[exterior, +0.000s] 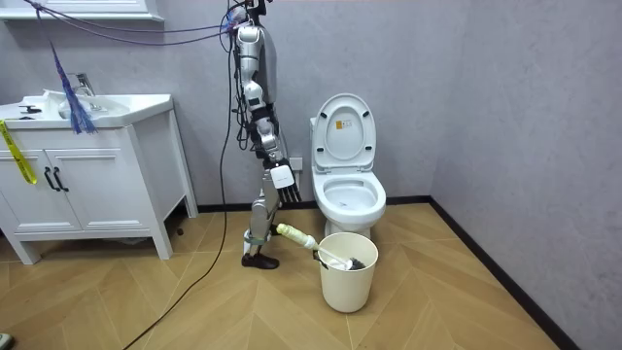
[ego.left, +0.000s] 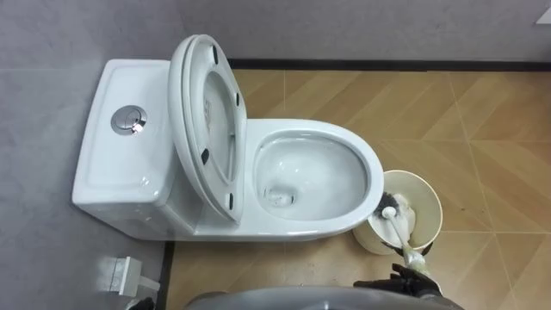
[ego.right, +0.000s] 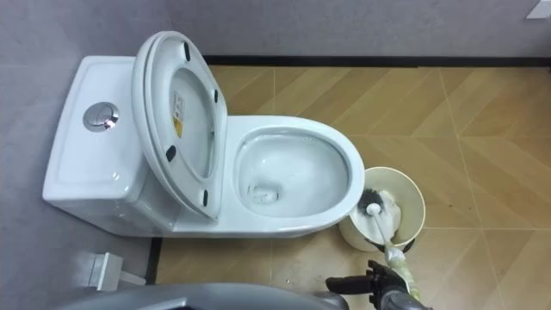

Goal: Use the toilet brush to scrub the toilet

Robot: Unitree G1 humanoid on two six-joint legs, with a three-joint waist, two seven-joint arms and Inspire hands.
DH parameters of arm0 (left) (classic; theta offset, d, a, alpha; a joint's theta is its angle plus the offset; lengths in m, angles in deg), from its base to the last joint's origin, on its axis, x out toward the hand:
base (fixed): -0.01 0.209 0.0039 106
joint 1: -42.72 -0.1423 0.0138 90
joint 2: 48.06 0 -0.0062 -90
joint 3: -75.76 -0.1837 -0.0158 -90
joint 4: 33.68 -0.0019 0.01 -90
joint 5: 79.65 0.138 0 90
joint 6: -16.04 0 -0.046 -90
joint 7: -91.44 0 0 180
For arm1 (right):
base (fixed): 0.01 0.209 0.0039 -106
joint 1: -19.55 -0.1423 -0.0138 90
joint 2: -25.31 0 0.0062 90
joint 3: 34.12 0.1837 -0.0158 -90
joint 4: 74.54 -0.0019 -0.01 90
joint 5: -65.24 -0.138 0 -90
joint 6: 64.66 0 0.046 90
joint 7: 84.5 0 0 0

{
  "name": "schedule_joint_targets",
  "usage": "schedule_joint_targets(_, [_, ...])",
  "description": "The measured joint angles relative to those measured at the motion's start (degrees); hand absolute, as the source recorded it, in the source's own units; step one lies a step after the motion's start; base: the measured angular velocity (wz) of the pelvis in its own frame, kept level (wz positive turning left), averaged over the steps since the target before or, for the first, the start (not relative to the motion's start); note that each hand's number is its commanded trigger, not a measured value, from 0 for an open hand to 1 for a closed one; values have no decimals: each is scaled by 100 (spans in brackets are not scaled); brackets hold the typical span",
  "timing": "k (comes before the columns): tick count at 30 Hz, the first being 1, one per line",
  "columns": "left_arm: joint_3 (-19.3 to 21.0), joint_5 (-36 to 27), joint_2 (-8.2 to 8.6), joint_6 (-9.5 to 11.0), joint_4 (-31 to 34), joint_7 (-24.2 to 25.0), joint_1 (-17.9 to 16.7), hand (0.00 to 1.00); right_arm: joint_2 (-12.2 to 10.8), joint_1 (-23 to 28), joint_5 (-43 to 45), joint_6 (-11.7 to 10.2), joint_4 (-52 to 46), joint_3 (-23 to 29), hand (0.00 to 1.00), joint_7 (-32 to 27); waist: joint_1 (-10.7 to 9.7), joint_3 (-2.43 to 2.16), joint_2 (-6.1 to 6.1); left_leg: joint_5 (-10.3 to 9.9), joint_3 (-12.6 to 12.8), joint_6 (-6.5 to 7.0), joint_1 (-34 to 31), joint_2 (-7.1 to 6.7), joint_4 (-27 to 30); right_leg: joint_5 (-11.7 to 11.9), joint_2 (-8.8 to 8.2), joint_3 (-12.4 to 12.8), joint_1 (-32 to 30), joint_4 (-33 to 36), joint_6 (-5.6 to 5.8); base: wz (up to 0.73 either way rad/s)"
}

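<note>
The white toilet (ego.left: 310,176) stands against the grey wall with lid and seat (ego.left: 211,120) raised and its bowl (ego.right: 297,172) open. A toilet brush (ego.left: 394,217) leans in a cream bucket (ego.left: 426,207) on the floor beside the bowl's front, head down inside and pale handle (exterior: 294,234) sticking out over the rim. My right hand (ego.left: 398,282) hangs at the handle's end. Its dark fingers (exterior: 273,197) are spread and straight, a little above the handle in the room view. I stand beside the toilet, facing it.
The cistern (ego.left: 120,138) with its chrome flush button (ego.left: 128,120) is on the left. A white vanity (exterior: 92,165) with sink stands at the room view's left. A small white fitting (ego.left: 120,274) is mounted on the wall by the toilet.
</note>
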Motion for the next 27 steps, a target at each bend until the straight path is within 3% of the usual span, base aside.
schedule_joint_targets(11, [-11,-24,0,3,-17,110,-90,0,7,-3,-9,-1,3,-1,0,3,0,1,27,-10,1,1,24,4,-2,1,10,98,8,7,-2,-2])
schedule_joint_targets(18, [-42,-19,4,-4,-21,75,-40,0,6,-4,-3,-1,-9,1,0,-81,-10,-27,93,-12,-1,4,31,4,0,3,10,73,1,12,-5,0])
schedule_joint_targets(27, [-159,-8,7,1,37,71,-36,0,4,-97,318,-2,-87,-3,0,-411,1,0,158,-44,10,12,18,-1,9,3,3,67,-1,15,-4,0])
